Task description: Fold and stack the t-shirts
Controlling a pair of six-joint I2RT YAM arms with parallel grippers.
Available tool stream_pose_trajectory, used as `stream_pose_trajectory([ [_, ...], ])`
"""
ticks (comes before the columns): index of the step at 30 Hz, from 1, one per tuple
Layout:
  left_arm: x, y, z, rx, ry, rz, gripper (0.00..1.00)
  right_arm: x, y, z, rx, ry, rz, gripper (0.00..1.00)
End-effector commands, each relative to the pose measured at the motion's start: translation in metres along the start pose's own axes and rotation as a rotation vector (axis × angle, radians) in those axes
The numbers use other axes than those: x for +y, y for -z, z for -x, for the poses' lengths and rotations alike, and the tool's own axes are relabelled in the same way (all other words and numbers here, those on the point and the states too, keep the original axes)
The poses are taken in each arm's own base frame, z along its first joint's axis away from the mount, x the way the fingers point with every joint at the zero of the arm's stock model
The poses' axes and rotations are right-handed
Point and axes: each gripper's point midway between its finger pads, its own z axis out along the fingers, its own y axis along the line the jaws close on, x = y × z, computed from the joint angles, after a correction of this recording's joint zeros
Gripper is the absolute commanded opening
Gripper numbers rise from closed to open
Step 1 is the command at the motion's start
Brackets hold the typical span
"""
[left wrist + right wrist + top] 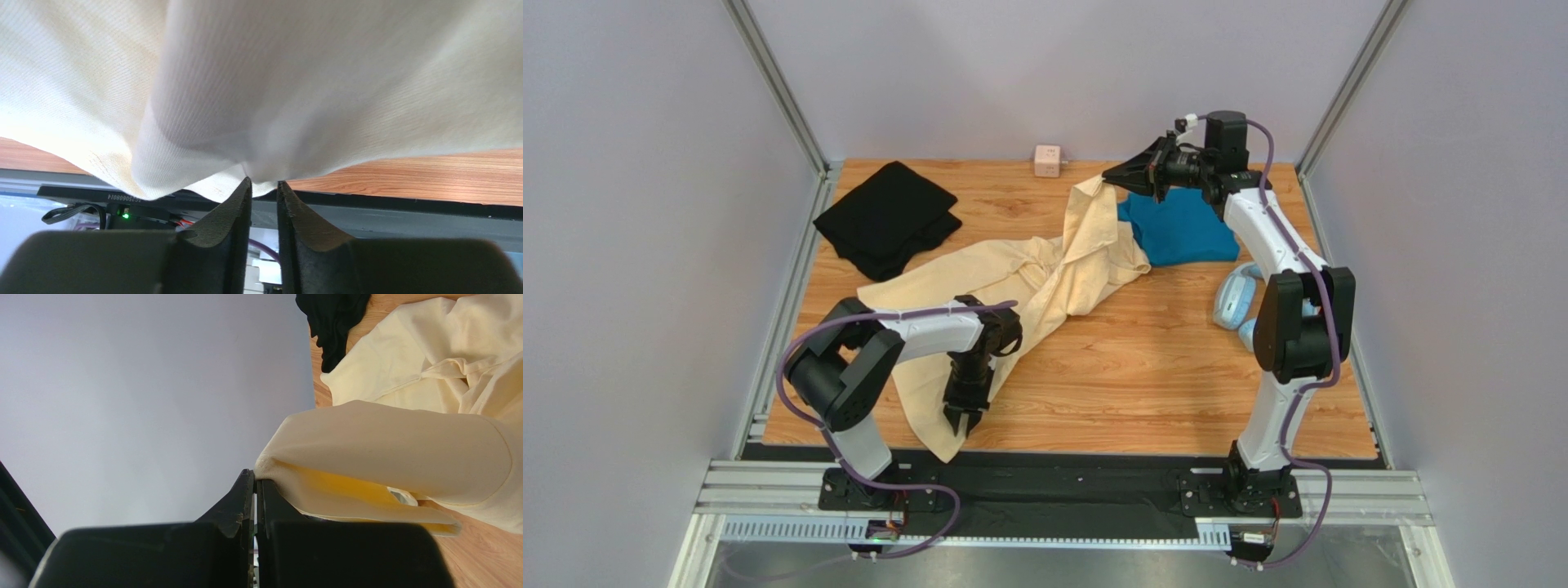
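The pale cream-yellow shirt [1038, 276] stretches diagonally across the table from near left to far right. My left gripper [962, 423] is at its near end; in the left wrist view the gripper [264, 182] is closing on the cloth [307, 79] at the very fingertips, with a narrow gap below them. My right gripper [1109, 179] is raised at the back. In the right wrist view this gripper [256, 473] is shut on a folded edge of the shirt [399, 441]. The black shirt [887, 218] lies folded at the far left. The teal shirt [1185, 227] lies below the right gripper.
Light-blue headphones [1237, 298] lie by the right arm's elbow. A small pink cube [1048, 161] sits at the back edge. The wooden table [1161, 368] is walled on three sides. A metal rail [399, 220] runs along its near edge.
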Motion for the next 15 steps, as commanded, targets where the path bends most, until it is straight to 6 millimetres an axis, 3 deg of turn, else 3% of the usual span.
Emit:
stream_pose_trajectory([
  [1,-0.003,-0.001,0.010,-0.054,0.003,0.010,0.19,0.042,0.018,-0.013,0.002,0.080,0.084,0.00],
  [5,-0.005,-0.004,0.011,-0.039,-0.014,0.021,0.00,0.046,0.018,-0.013,0.003,0.078,0.092,0.00],
  [11,-0.006,-0.005,0.012,-0.035,-0.027,0.033,0.00,0.044,0.019,-0.012,-0.001,0.073,0.090,0.00],
  [15,0.005,0.003,0.015,-0.080,-0.006,0.080,0.00,0.044,0.022,-0.011,-0.009,0.073,0.092,0.00],
])
